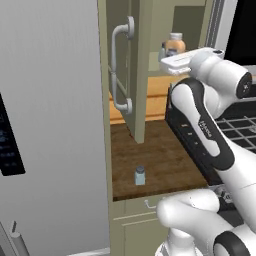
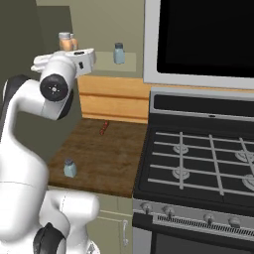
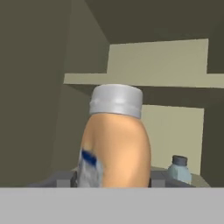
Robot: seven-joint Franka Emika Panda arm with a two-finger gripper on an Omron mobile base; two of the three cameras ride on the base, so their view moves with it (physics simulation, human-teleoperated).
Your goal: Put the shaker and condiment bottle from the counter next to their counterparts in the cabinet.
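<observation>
Gripping: the gripper is clenched on the bottle, fingers on both its sides.
Bottle: upright inside the open cabinet, at shelf height, white cap up.
Twin shaker: on the same shelf, apart from the bottle, near the back wall.
Shaker: upright on the counter, near its front edge.
Small red thing: lying farther back on the counter.
</observation>
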